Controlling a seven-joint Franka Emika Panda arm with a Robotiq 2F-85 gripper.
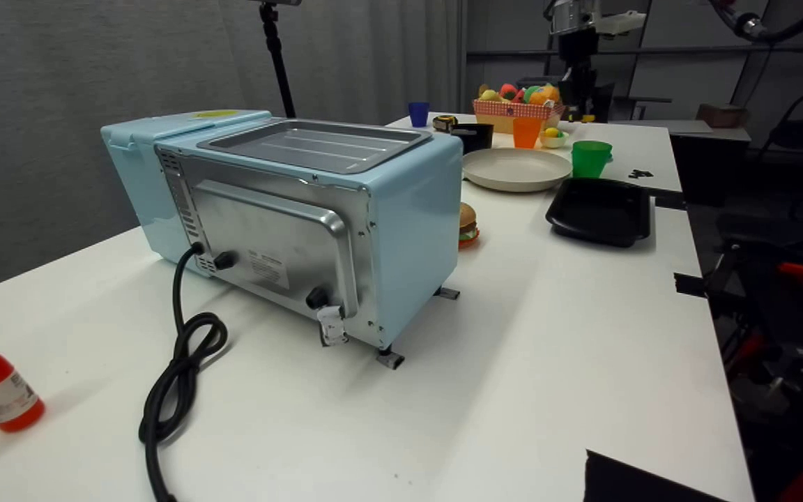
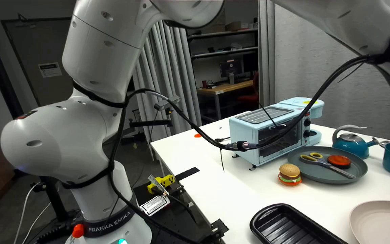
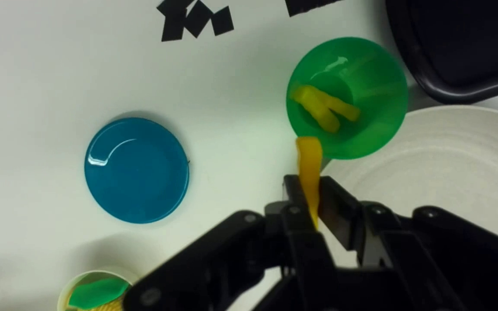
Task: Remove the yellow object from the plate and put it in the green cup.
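Note:
My gripper (image 3: 308,183) is shut on a thin yellow strip (image 3: 309,156), the yellow object, which sticks out past the fingertips. In the wrist view the strip's tip lies close to the near rim of the green cup (image 3: 374,125), apparently above it. Yellow strips (image 3: 318,108) lie inside the cup. The round off-white plate (image 3: 448,168) is right of the fingers, partly hidden by them. In an exterior view the gripper (image 1: 578,111) is raised beyond the green cup (image 1: 590,159) and the plate (image 1: 516,169). The plate also shows in an exterior view (image 2: 384,220).
A blue round dish (image 3: 136,170) lies left of the cup. A small bowl (image 3: 65,298) holds green and yellow items. A black tray (image 3: 461,47) borders the cup and plate. An orange cup (image 1: 526,132), fruit basket (image 1: 506,120) and toaster oven (image 1: 415,237) also stand there.

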